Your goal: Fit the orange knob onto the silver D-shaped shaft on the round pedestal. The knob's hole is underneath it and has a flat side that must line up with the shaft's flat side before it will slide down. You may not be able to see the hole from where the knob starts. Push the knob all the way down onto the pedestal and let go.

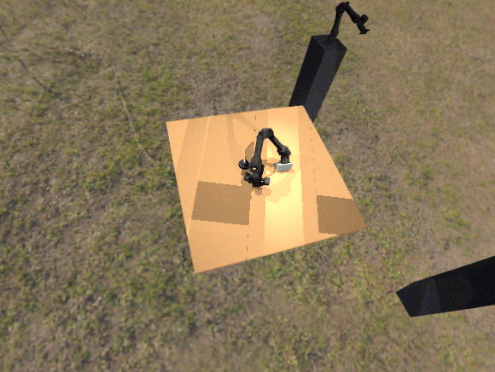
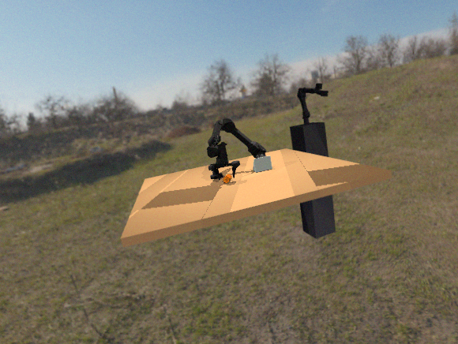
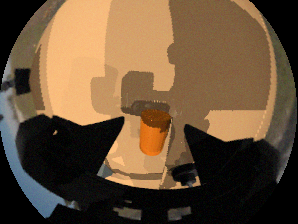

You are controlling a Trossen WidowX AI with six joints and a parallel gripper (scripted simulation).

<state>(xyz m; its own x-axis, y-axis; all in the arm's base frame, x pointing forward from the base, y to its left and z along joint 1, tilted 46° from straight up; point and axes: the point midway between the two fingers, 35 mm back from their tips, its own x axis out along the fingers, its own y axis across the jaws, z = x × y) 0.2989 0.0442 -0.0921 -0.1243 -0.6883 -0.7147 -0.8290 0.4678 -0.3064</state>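
The orange knob (image 2: 227,178) (image 3: 154,137) rests on the table and looks to lie on its side; its hole cannot be made out. In the top view the gripper hides it. My gripper (image 1: 257,181) (image 2: 224,173) (image 3: 154,123) is open and empty, pointing down above the knob. In the wrist view the knob shows between and beyond the two fingertips. The dark round pedestal (image 1: 243,164) (image 2: 215,177) (image 3: 183,173) stands on the table close beside the gripper. Its shaft shows as a small pale pin in the wrist view; its flat side cannot be made out.
The wooden table (image 1: 222,239) (image 2: 260,197) carries my arm's pale base block (image 1: 283,166) (image 2: 262,164). Another black arm (image 1: 337,21) (image 2: 304,106) stands on a dark pillar (image 1: 317,64) (image 2: 316,217) beyond the table edge. A further dark pillar (image 1: 457,287) shows at lower right in the top view.
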